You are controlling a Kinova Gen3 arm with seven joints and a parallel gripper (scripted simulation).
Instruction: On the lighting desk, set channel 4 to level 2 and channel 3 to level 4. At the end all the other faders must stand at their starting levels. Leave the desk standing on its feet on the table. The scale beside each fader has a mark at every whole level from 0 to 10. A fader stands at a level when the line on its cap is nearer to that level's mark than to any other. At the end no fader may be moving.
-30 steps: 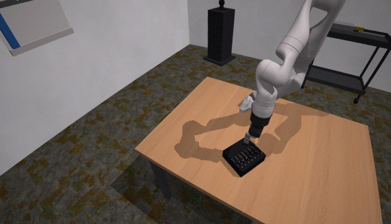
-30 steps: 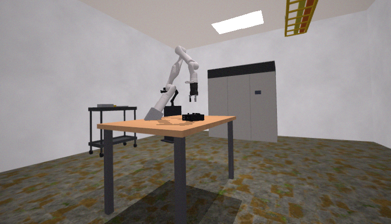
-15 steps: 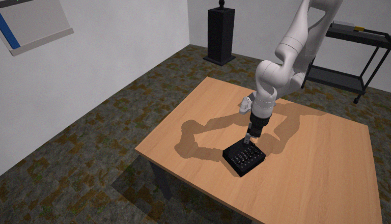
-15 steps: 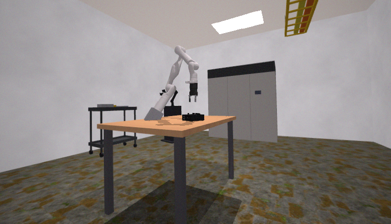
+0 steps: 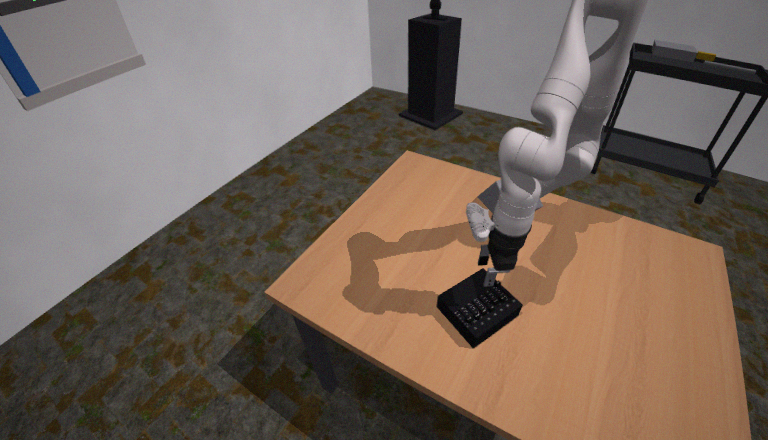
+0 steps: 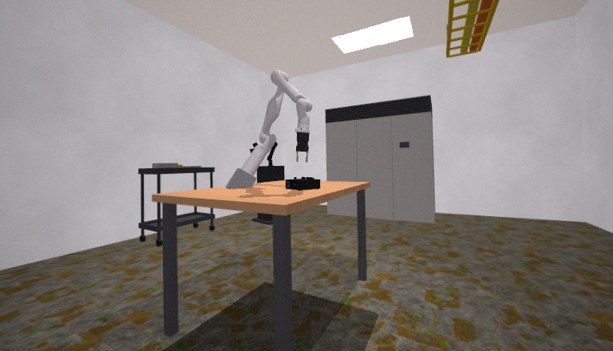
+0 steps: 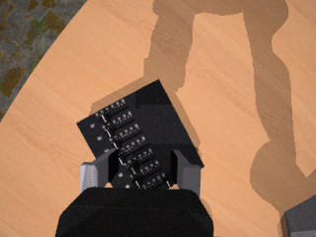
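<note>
Wrist view, near to far: tool (image 7: 140, 173) fully open, holding nothing, fingers either side of the desk's near rows, pointing straight down. Exterior view shows it well above the desk (image 6: 303, 183), not touching. Desk (image 5: 479, 309) stands flat on the worktop (image 5: 623, 322), near the front-left edge, about 7 o'clock from the arm (image 5: 572, 90) base in the top view. Faders (image 7: 132, 140) show as a row of small caps; levels and channel numbers too small to read. Step in hand looks like the approach: lining up over the fader bank, no fader engaged. Next move probably calls for picking channel 4 or 3, coming down with a fingertip beside that cap only, then pushing along its slot to the mark; caps sit close, so a neighbour could get nudged. Nothing between tool and desk. Further off, well apart: cart (image 5: 736, 70) at 2 o'clock, black pedestal (image 5: 433, 67) at 12, wall board (image 5: 62, 39) at 10. Exterior view adds a grey cabinet (image 6: 379, 162) behind. None in the way.
</note>
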